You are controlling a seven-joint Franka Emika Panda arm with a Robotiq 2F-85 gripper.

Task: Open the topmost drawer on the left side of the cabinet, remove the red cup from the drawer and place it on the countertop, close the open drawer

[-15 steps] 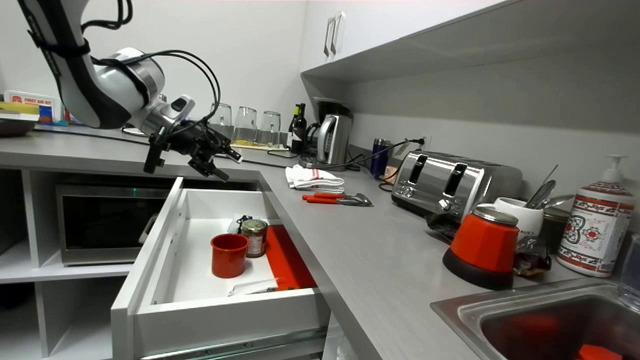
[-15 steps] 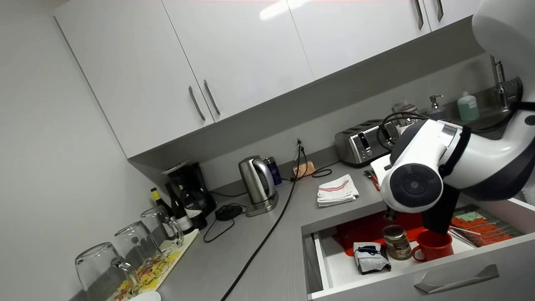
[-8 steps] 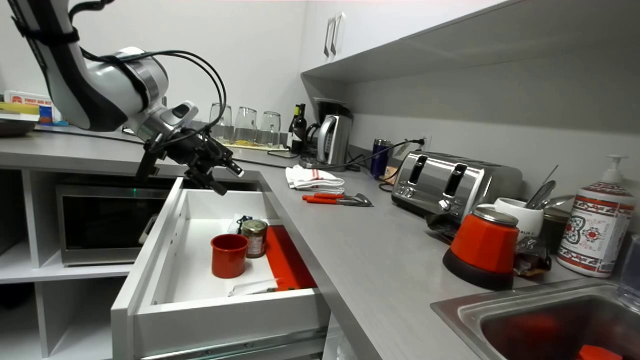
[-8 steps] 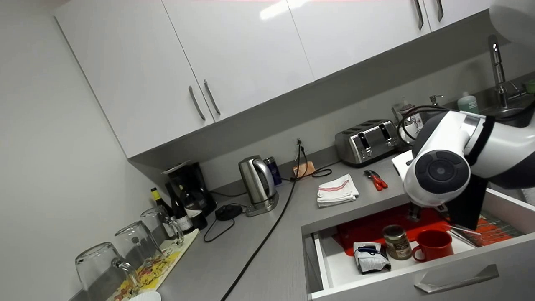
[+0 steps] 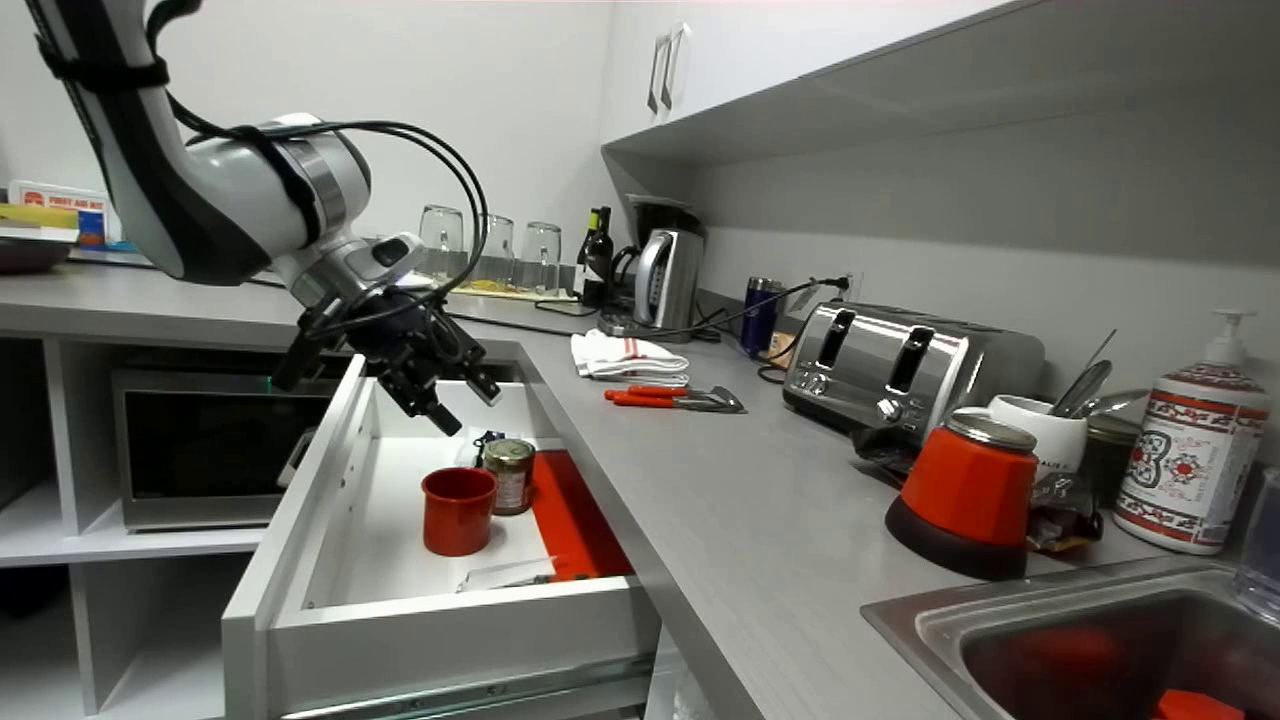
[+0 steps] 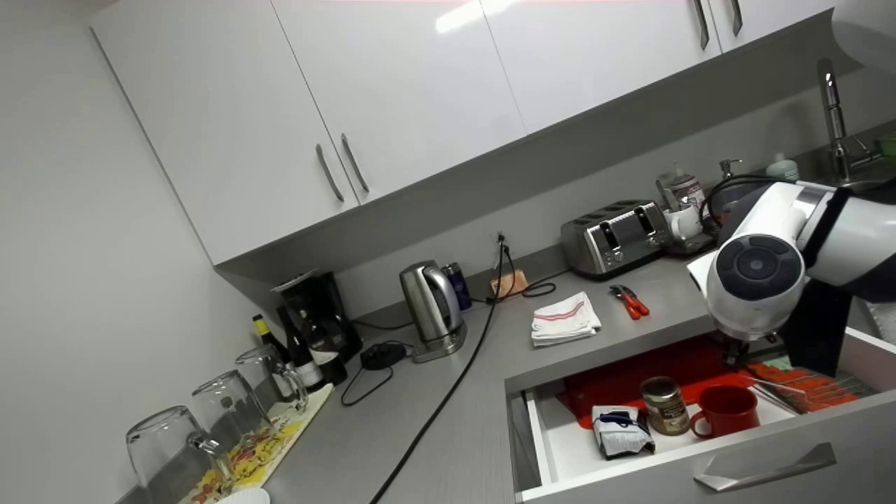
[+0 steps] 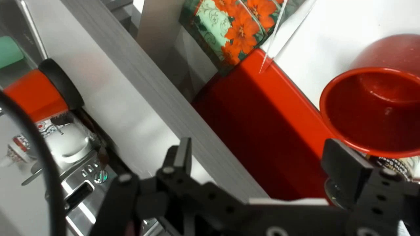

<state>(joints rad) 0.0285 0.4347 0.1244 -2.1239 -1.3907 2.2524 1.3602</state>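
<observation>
The red cup (image 5: pixel 460 512) stands upright inside the open topmost drawer (image 5: pixel 450 645); in an exterior view its handle points toward a jar (image 6: pixel 728 413). In the wrist view the cup (image 7: pixel 370 113) is at the right, beyond the right fingertip. My gripper (image 5: pixel 467 408) is open and empty, above the drawer's far part, higher than the cup. In the wrist view the gripper (image 7: pixel 257 142) has its fingers wide apart, with the countertop edge and a red tray behind them. The light-grey countertop (image 5: pixel 700 480) runs beside the drawer. The white cabinet (image 5: pixel 150 545) has open shelf bays.
The jar (image 5: pixel 510 478), a packet (image 6: pixel 621 432) and the red tray (image 7: pixel 262 131) share the drawer. A folded towel (image 5: pixel 630 358), red-handled tools (image 5: pixel 660 398), a toaster (image 5: pixel 910 370) and a red-orange vessel (image 5: pixel 965 495) stand on the countertop. A sink (image 5: pixel 1100 610) is at the right.
My open gripper has moved lower and slightly right in one view, over the drawer; elsewhere the arm has shifted right, uncovering the tools and more of the cup. Cup and drawer have not moved.
</observation>
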